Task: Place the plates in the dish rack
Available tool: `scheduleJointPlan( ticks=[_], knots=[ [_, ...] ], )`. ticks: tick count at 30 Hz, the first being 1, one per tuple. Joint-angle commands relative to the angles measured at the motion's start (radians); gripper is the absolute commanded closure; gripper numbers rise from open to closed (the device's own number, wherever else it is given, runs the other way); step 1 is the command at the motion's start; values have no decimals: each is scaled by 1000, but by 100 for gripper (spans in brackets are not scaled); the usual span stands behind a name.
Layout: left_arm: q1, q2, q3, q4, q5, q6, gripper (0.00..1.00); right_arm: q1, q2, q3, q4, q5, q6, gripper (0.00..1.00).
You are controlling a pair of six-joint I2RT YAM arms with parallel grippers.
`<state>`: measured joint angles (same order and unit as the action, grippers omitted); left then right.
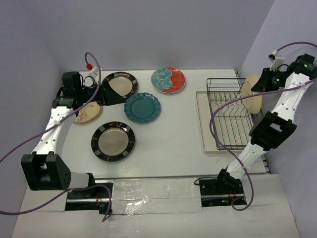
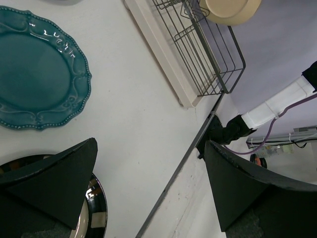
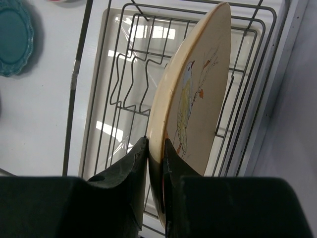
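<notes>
right hand (image 3: 155, 149) pinches cream bird-painted plate (image 3: 198, 89)

white table (image 1: 173, 131) | five plates (image 1: 142, 107) left-centre | dish rack (image 1: 230, 134) right side

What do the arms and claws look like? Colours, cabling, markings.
Left arm and right arm: white links, boxy black joint housings. A purple cable loops loosely along each; the left one carries a red fitting. A small white module sits at the right wrist. The left claw and right claw are matte black with wedge-shaped fingers. No markings legible.
</notes>
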<state>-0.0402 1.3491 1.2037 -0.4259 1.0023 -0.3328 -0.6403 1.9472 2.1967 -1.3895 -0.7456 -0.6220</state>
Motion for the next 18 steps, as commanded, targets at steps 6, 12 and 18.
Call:
scheduleJointPlan(
  ticks=[6,12,18],
  knots=[
    [-3,1,36,22,10,-5,1,-12,13,32,66,-26,30,65],
    [-3,-1,34,29,13,-12,1,-12,-34,0,131,54,54,20],
    [-3,-4,34,27,-2,-12,1,-12,-103,-54,213,164,76,12]
  ],
)
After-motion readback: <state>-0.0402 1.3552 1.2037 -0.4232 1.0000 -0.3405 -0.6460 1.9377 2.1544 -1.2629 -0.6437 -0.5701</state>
